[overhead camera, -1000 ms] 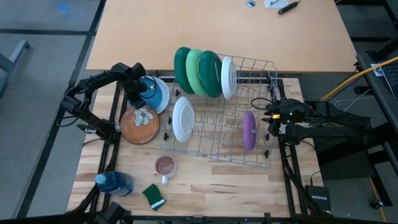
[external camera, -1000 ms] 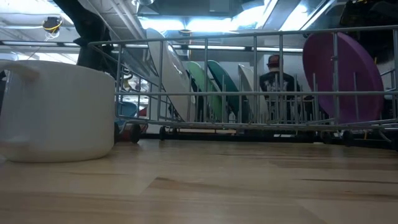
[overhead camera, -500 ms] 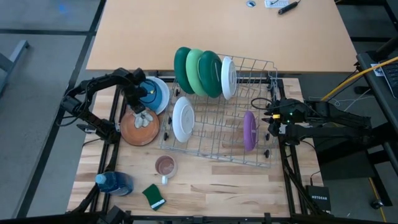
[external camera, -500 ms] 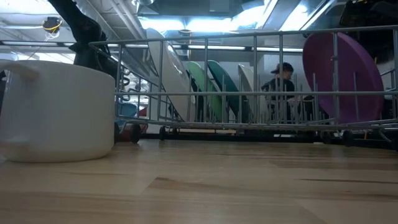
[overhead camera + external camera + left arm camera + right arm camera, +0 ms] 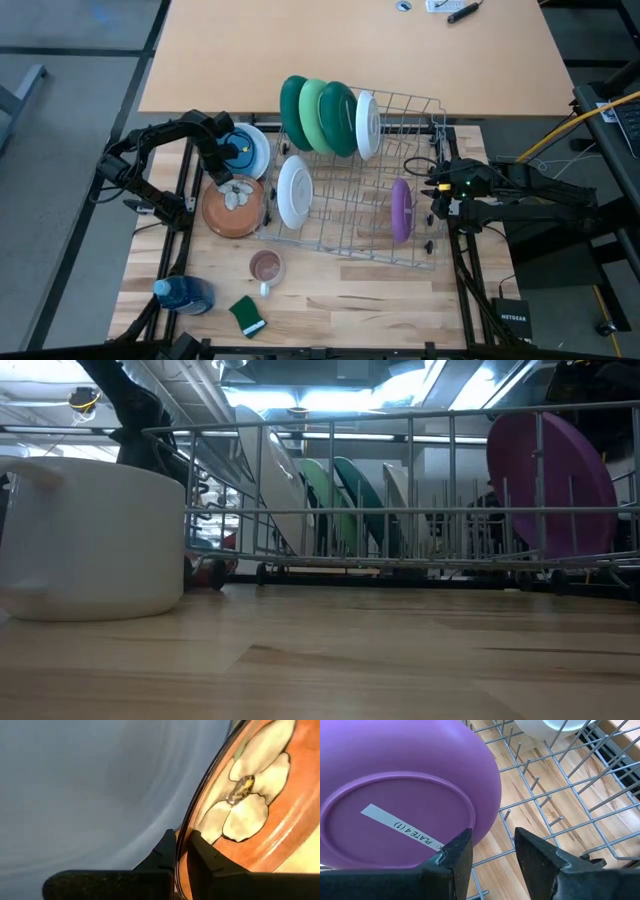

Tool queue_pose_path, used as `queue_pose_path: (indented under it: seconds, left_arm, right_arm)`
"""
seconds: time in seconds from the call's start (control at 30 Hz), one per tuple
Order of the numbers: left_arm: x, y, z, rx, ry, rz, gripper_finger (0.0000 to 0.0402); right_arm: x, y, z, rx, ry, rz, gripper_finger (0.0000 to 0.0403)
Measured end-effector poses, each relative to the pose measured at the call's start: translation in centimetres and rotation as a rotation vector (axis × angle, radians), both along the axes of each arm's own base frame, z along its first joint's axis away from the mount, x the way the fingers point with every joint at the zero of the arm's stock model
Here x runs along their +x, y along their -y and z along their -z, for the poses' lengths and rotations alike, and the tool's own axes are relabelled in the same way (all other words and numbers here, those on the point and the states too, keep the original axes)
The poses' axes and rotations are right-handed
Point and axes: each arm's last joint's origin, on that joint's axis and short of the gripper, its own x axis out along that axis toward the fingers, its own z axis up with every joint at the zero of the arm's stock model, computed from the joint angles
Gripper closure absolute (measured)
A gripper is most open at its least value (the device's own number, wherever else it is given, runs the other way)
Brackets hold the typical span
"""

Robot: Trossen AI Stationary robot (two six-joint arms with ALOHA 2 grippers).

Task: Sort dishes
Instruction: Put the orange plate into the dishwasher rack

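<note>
An orange-brown plate (image 5: 237, 208) painted with a white flower lies left of the wire rack (image 5: 405, 98). My left gripper (image 5: 224, 177) is shut on its far rim. Just beyond it a blue plate (image 5: 252, 150) lies on a white one. In the rack stand three green plates (image 5: 318, 112), a small white plate (image 5: 366, 124), a second white plate (image 5: 295, 191) and a purple plate (image 5: 401, 210). My right gripper (image 5: 492, 857) is open beside the purple plate's (image 5: 405, 795) rim, at the rack's right end, with nothing between its fingers. My left gripper pinches the orange plate's rim (image 5: 186, 845) between its two fingers, one on the flowered face and one on the other side. The fingers come from above and from the far side, slanting down. Whether the plate is clear of the table I cannot tell.
Near the front edge are a small mug (image 5: 266, 266), a blue bottle (image 5: 186, 293) lying down and a green sponge (image 5: 247, 315). The mug (image 5: 90, 540) fills the low view's left. Bare wood lies between the rack and the front edge.
My left gripper has come down toward the near edge onto the orange plate and shut on its far rim. The plate has shifted a little toward the rack.
</note>
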Motion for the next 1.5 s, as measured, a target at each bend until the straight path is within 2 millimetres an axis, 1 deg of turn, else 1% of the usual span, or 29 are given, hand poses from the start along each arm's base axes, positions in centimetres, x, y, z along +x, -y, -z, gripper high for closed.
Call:
queue_pose_path:
  seconds: [0.2,0.4,0.6,0.8,1.03,1.23,1.5]
  left_arm:
    - [-0.2,0.3,-0.9,-0.057,-0.047,-0.048,0.0398]
    - [-0.2,0.3,-2.6,-0.032,-0.056,-0.058,0.04]
    - [-0.4,0.1,-5.8,0.062,-0.096,-0.046,0.0401]
    - [-0.5,0.2,-9.3,0.173,-0.043,-0.06,0.0401]
    - [-0.7,0.8,-12.5,0.312,-0.006,-0.056,0.0401]
    - [-0.7,2.0,-14.0,0.406,-0.015,-0.038,0.0401]
    - [-0.6,3.3,-15.1,0.476,0.001,-0.023,0.0401]
  right_arm:
    - [0.0,0.0,0.0,0.0,0.0,0.0,0.0251]
    - [0.0,0.0,0.0,0.0,0.002,0.001,0.0251]
    - [0.0,0.0,0.0,-0.001,0.004,0.0,0.0251]
    - [0.4,0.1,-0.3,-0.008,0.049,0.0,0.0251]
    - [0.6,0.1,-0.5,-0.013,0.08,0.0,0.0251]
    - [0.6,0.1,-0.6,-0.015,0.087,0.0,0.0251]
    - [1.0,0.2,-0.9,-0.024,0.139,-0.001,0.0251]
